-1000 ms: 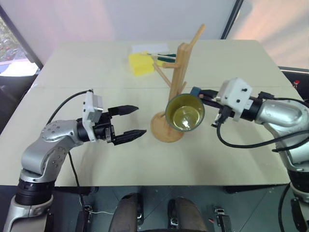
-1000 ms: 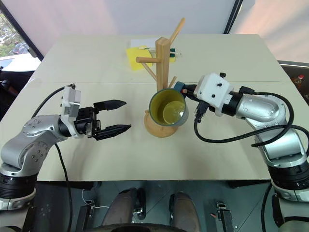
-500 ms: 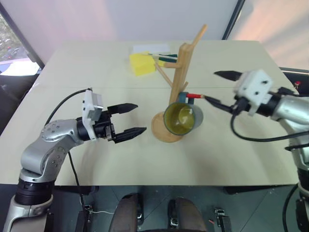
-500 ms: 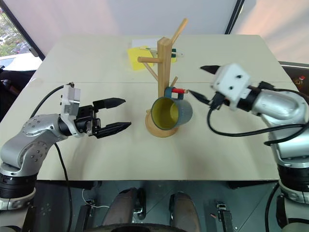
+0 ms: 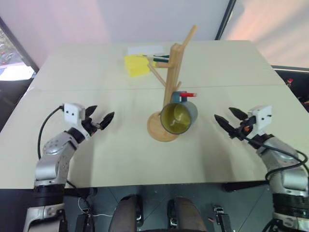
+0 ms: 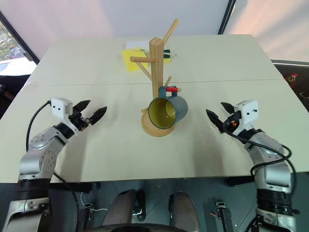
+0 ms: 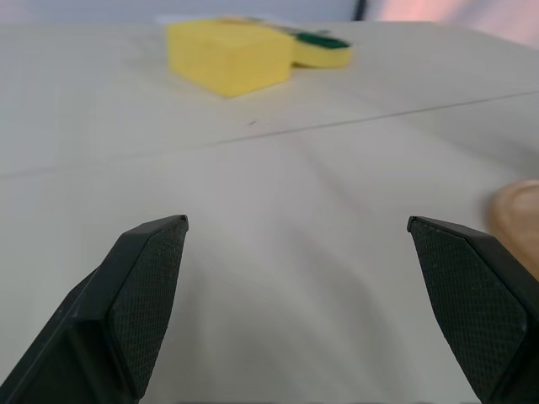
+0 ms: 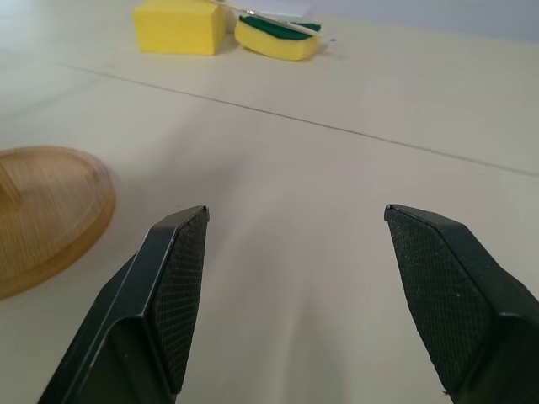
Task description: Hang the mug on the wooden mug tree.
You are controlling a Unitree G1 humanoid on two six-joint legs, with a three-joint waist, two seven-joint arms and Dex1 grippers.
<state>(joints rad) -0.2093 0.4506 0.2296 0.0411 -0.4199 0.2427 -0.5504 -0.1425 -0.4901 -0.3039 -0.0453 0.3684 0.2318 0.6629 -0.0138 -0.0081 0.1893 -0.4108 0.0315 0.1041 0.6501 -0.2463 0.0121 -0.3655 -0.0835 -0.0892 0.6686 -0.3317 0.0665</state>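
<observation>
Hanging by its loop handle from a low peg of the tall light-wood mug tree (image 5: 175, 82), the slate-blue, yellow-lined mug (image 5: 178, 116) needs no support; left gripper (image 5: 98, 122) and right gripper (image 5: 231, 121) flank the tree, fingers spread, empty

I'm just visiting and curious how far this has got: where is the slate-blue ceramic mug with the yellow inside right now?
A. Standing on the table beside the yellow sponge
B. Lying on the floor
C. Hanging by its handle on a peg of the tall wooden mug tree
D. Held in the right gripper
C: the slate-blue ceramic mug hangs by its handle from a low peg of the tall wooden mug tree, while the left gripper and the right gripper stand open and empty, apart from it.
</observation>
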